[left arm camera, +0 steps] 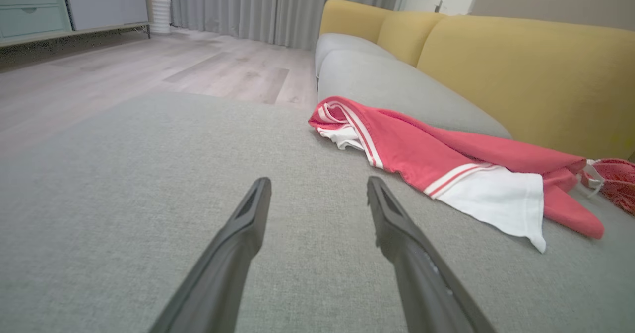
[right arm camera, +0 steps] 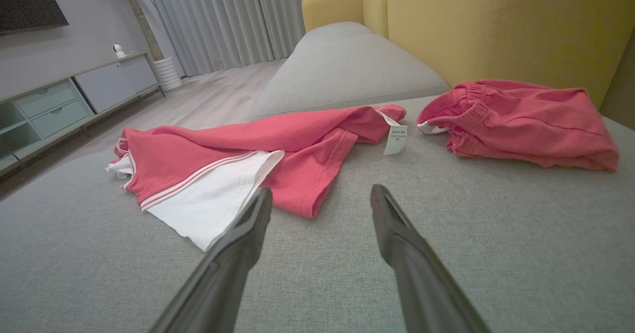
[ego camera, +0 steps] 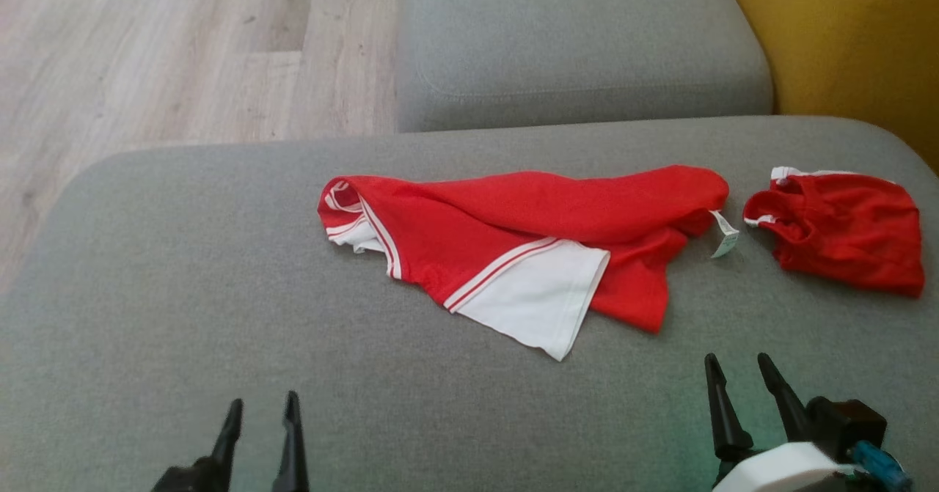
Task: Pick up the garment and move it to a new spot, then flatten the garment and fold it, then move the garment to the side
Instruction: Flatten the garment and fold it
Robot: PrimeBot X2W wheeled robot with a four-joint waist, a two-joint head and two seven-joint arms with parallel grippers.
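A crumpled red garment with white panels and stripes lies in the middle of the grey sofa seat; a white tag hangs at its right end. It shows too in the left wrist view and in the right wrist view. My left gripper is low at the front left, open and empty, well short of the cloth. My right gripper stands open and empty at the front right, just in front of the garment's lower hem.
A second, smaller red piece of clothing lies bunched at the right end of the seat. Behind is another grey cushion and a yellow backrest. Wooden floor lies beyond the seat's left edge.
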